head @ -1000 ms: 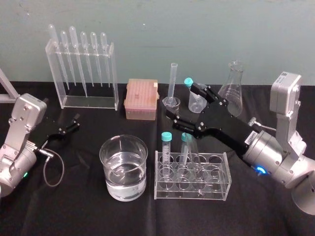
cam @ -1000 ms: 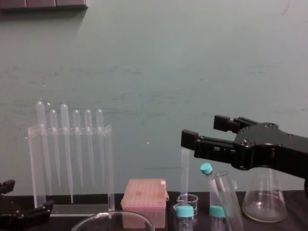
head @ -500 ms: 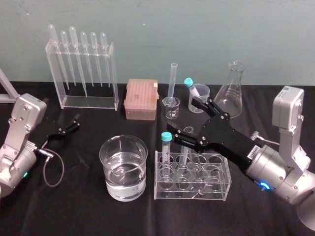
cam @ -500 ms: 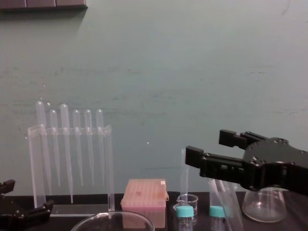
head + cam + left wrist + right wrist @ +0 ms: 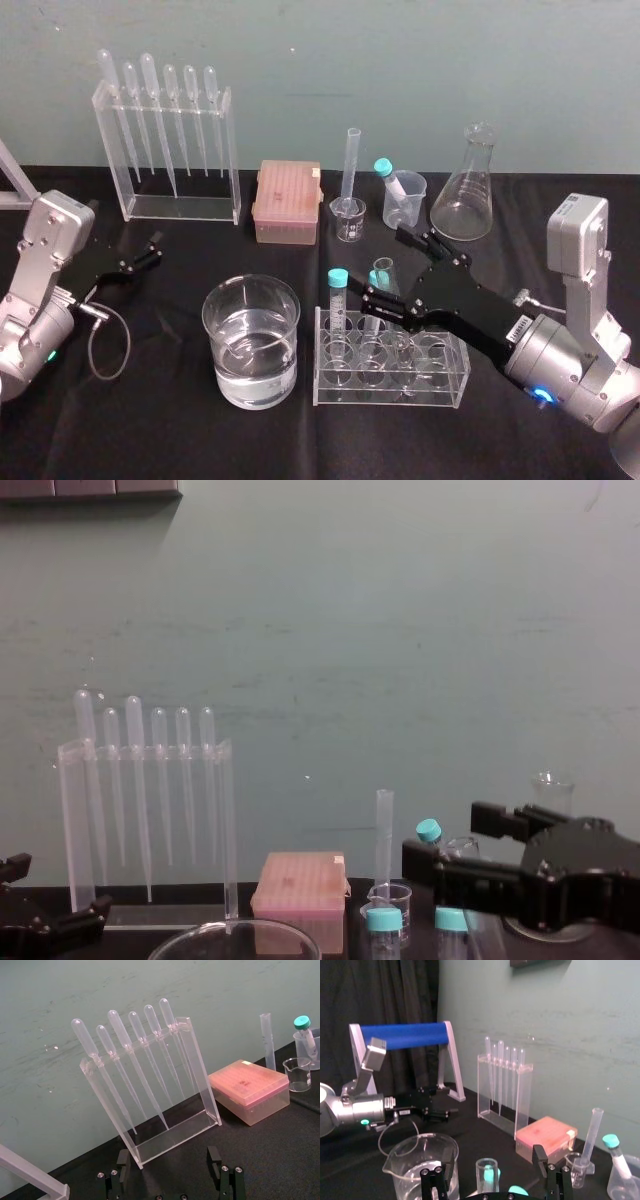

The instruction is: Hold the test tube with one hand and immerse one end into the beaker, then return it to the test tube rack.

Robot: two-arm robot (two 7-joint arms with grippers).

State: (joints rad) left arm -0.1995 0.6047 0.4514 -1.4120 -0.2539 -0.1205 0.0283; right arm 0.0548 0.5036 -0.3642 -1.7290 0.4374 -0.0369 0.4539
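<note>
Right gripper (image 5: 383, 265) reaches in from the robot's right, low over the test tube rack (image 5: 440, 385). Jaws stand wide apart, one on either side of the test tube (image 5: 381, 278), gripping nothing. Right wrist view: the tube's open mouth sits between the two jaws with clear gaps both ways.

Test tube stands in the rack's back row, mouth up, just right of a blue-capped tube (image 5: 338, 300) in the same row. Whether its foot rests fully down in the hole: cannot tell.

Beaker (image 5: 290, 330) sits on the black counter (image 5: 160, 420) just left of the rack, partly filled with clear liquid, apart from the tube.

Left gripper (image 5: 150, 250) rests low at the counter's left side, well away from rack and beaker; jaws apart, empty.

Along the back wall: pipette stand (image 5: 165, 140), pink tip box (image 5: 287, 200), tall measuring cylinder (image 5: 351, 170), conical flask (image 5: 468, 185)
</note>
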